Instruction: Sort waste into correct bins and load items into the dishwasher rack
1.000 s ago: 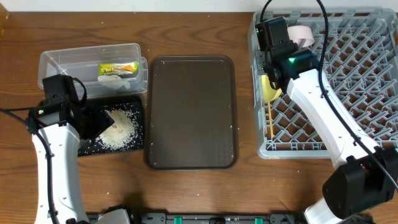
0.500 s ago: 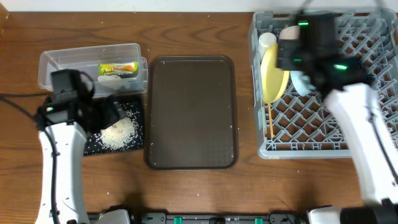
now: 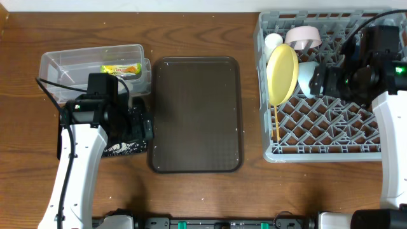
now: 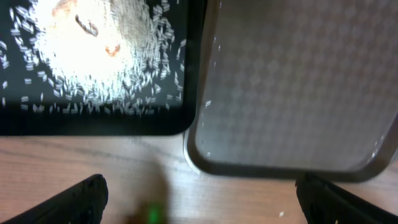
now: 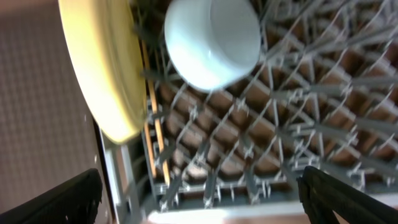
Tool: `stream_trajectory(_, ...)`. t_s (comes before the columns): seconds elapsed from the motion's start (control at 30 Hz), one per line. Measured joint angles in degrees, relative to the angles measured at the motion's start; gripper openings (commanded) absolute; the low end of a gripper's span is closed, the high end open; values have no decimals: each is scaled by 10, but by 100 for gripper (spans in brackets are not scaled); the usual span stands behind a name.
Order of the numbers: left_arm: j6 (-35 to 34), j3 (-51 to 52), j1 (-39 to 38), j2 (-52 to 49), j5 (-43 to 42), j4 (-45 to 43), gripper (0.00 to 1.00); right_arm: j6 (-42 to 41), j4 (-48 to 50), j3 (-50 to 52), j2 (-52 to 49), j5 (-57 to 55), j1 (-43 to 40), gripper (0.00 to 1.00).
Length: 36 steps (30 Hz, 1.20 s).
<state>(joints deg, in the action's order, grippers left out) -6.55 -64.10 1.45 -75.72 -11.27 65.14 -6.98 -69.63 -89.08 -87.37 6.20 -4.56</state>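
At the serving tray's left edge, my left gripper hangs wide open and empty over the black tray, which confines the rice. Right of the serving tray, my right gripper is likewise spread and empty. It faces the yellow plate, stood on edge between the dishwasher rack pegs, presumably for support, beside the light blue bowl.

Yellow plate upright in grey rack

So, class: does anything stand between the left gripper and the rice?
Nothing visible does. The left gripper hangs open over the table, and the rice lies uncovered in the black tray just ahead, past only the tray's low rim.
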Motion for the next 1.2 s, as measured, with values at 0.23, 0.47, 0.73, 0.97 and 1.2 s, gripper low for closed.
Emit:
stream_trajectory(0.23,21,21,0,67,0,-6,100,5,38,74,51,26,-1,99)
stream_trajectory(0.47,37,91,0,248,0,-67,100,8,181,263,236,35,1,99)
stream_trajectory(0.73,36,197,0,480,0,-115,100,9,236,422,434,27,1,99)
stream_trajectory(0.97,36,202,0,523,0,-115,100,10,144,442,481,18,1,99)
stream_trajectory(1.2,36,202,0,523,0,-115,100,11,96,444,480,17,1,99)
